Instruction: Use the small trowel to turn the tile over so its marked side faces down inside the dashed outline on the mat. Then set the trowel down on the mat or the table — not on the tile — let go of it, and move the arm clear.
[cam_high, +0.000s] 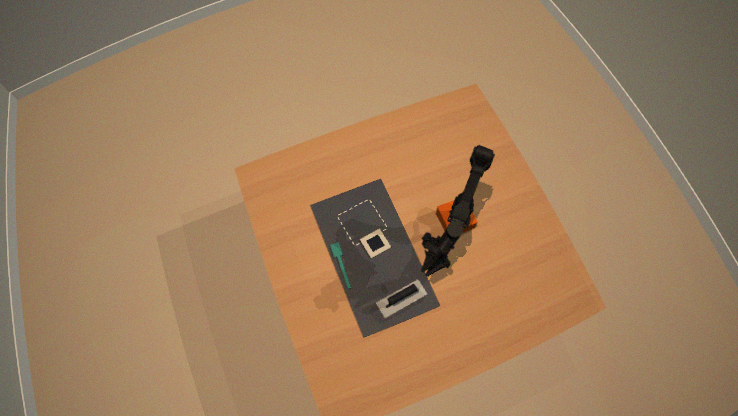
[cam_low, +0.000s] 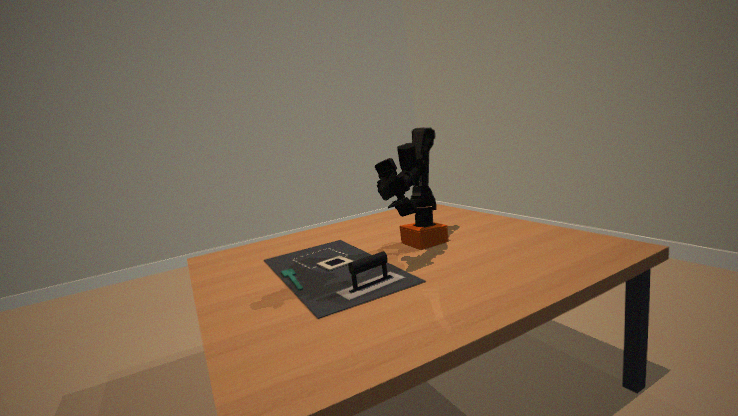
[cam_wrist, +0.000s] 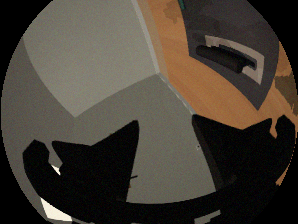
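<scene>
The cream tile (cam_high: 374, 243) (cam_low: 334, 262) lies on the dark mat (cam_high: 373, 319) (cam_low: 323, 303) with its dark square mark facing up. It sits at the near right corner of the dashed outline (cam_high: 354, 205), partly over its line. The small green trowel (cam_high: 341, 264) (cam_low: 292, 279) lies flat by the mat's left edge, apart from the tile. My gripper (cam_high: 430, 266) (cam_low: 399, 206) (cam_wrist: 165, 121) is open and empty. It hangs in the air beside the mat's right edge, far from the trowel.
A black bar on a white base (cam_high: 403, 297) (cam_low: 367, 269) (cam_wrist: 229, 52) stands at the mat's near end. The arm's orange base block (cam_high: 443, 212) (cam_low: 423, 235) sits on the wooden table (cam_high: 490, 310) to the right of the mat.
</scene>
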